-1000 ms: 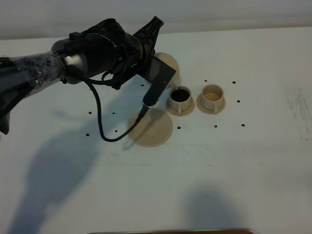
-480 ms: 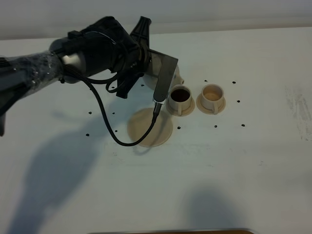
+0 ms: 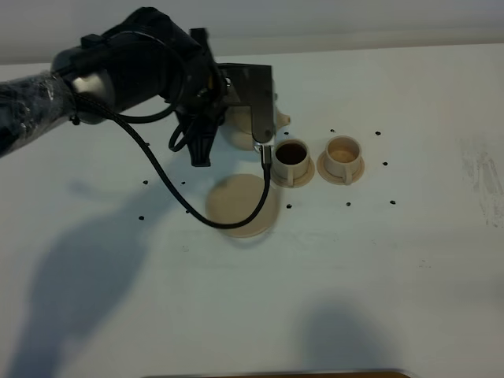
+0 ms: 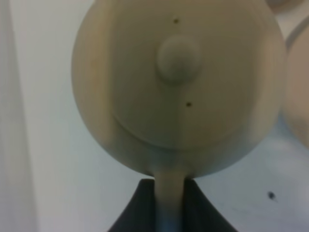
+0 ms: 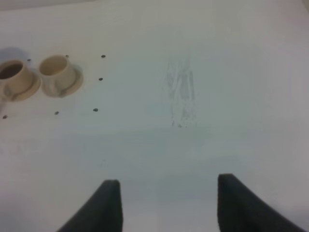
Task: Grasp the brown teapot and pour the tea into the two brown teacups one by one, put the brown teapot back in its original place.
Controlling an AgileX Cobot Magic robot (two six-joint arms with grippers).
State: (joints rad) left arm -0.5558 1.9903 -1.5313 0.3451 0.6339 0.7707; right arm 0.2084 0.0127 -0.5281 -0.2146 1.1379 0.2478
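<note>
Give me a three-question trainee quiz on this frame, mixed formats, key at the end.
1. True or false: the teapot is not on the large saucer.
2. The teacup nearer the teapot holds: A dark tea, B nothing, C a spoon.
3. Fill in: the left hand is shut on the teapot's ____.
Key: 1 true; 2 A; 3 handle.

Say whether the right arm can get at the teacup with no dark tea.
Probably yes: only bare table lies between the open right gripper and that teacup; the teapot hangs past the other cup.
</note>
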